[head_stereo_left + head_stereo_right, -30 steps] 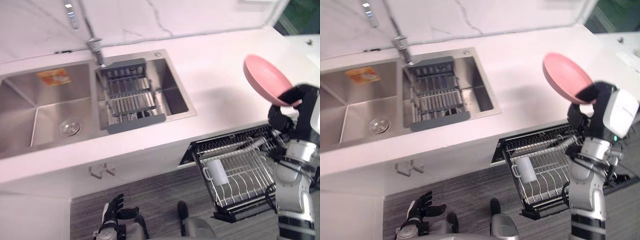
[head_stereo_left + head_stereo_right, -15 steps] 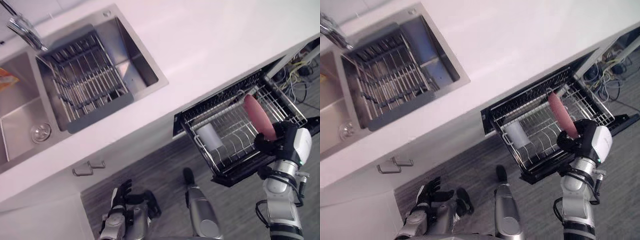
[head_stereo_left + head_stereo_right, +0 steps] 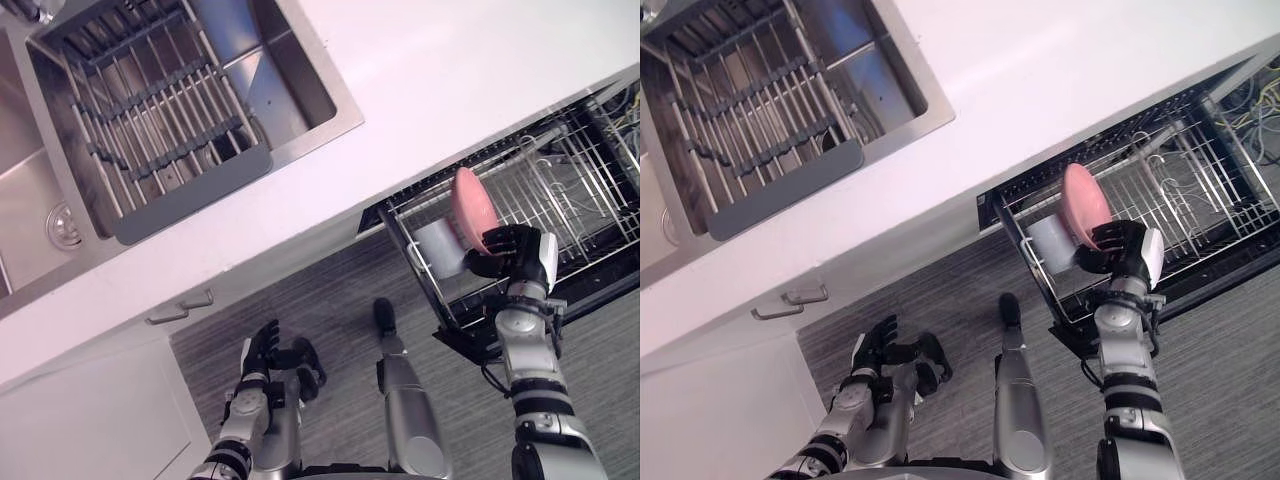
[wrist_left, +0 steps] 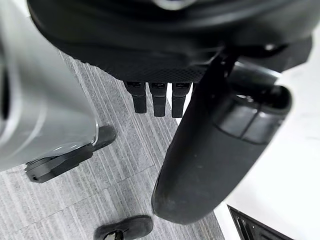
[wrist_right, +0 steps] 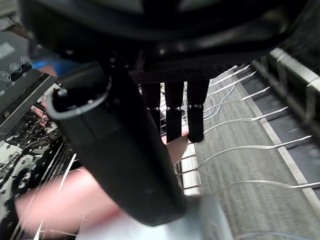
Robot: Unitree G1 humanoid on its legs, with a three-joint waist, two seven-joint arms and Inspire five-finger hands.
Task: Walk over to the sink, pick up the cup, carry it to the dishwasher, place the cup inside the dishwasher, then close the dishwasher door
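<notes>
Cup, white, already stands in the front corner of the pulled-out dishwasher rack. What you carry is something else, so take the placing step as the one in hand.

The pale bench runs across the view, with the steel sink and its grey drying rack set into it. Below the bench edge the wire dishwasher rack is drawn out over the open door.

A pink plate stands nearly on edge over the rack, just beside the cup. Whether the two touch, you cannot tell. Your right hand grips the plate's lower rim, fingers curled round it. Your left hand hangs low over the grey floor, fingers straight and holding nothing.

Next, I judge, you must lower the plate's rim between the rack's tines, clear of the cup, then let go and draw back before closing the door.

A second ago you held the plate above the bench. Half a second ago it was over the rack, farther from the cup. The head camera has swung as well.
</notes>
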